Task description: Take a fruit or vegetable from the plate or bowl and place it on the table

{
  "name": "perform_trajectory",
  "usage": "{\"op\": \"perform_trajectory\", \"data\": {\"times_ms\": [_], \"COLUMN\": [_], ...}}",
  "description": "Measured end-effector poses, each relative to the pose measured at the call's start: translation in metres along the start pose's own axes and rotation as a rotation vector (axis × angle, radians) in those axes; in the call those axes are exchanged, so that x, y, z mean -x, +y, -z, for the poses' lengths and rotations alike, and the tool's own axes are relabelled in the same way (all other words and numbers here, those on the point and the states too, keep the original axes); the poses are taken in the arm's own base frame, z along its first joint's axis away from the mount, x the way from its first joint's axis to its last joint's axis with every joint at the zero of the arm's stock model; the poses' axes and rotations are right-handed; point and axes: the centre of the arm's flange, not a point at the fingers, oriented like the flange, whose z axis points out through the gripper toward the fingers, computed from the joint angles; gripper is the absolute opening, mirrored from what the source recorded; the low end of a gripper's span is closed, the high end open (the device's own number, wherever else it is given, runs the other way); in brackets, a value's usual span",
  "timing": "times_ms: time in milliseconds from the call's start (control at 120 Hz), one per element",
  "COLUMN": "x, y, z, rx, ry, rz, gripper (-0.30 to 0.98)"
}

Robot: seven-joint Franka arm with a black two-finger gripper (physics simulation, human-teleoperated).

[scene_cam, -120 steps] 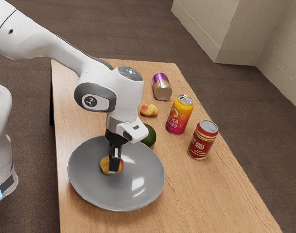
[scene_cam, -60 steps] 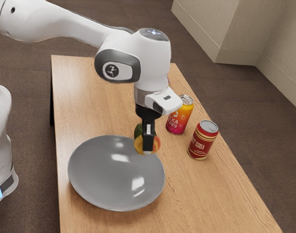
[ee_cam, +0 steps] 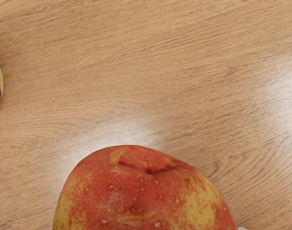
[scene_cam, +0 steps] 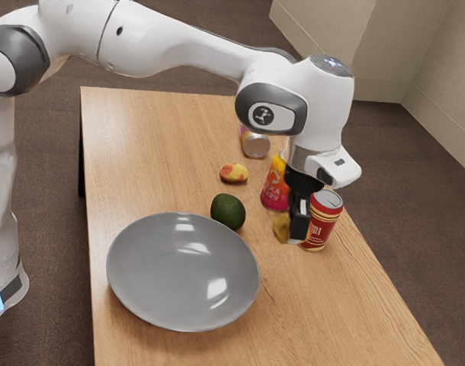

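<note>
Gripping a red-and-yellow mango (ee_cam: 141, 196), a Franka arm (scene_cam: 179, 46) is holding the fruit clear of a wide gray bowl (scene_cam: 175, 267), out past the rim on the exterior view's right. The claw (scene_cam: 297, 231) is clenching the mango between its two fingers, and the fruit is hanging over the wooden worktop (scene_cam: 324, 320) rather than over the bowl. An avocado (scene_cam: 228, 212) is lying close beside the bowl's rim, while a smaller yellow-and-red fruit (scene_cam: 233, 173) is resting farther from the bowl, beyond the avocado. Farther out from the bowl than the mango, a red soda can (scene_cam: 328, 206) is standing near the claw, and an orange-and-pink can (scene_cam: 274, 189) is standing beyond the avocado as seen from the bowl.

The next move is apparently turning on the drop beneath the claw: the mango is hanging outside the bowl's rim, so a descent straight down is likely bringing it to the worktop between bowl and red can. The pickup is seemingly succeeding, with the placing still remaining. Any drift away from the bowl is risking a knock against that can, and an early release is risking a roll.
</note>
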Motion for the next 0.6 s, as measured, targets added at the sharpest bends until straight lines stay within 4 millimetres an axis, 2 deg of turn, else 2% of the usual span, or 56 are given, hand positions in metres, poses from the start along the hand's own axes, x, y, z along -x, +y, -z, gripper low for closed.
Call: {"op": "perform_trajectory", "data": {"times_ms": [75,133,175,475,508,600], "x": [-0.011,-0.013,-0.013,-0.03,-0.031,-0.032], "y": [0.022,0.047,0.057,0.077,0.077,0.078], "z": [-0.003,-0.008,-0.01,-0.021,-0.021,-0.021], "rx": [0.004,0.006,0.005,0.011,0.011,0.011], "ry": [-0.002,-0.009,-0.014,-0.017,-0.017,-0.016], "rz": [-0.047,-0.093,-0.111,-0.153,-0.155,-0.16], "gripper": [0.33,0.33,0.33,0.32,0.42,0.54]}}
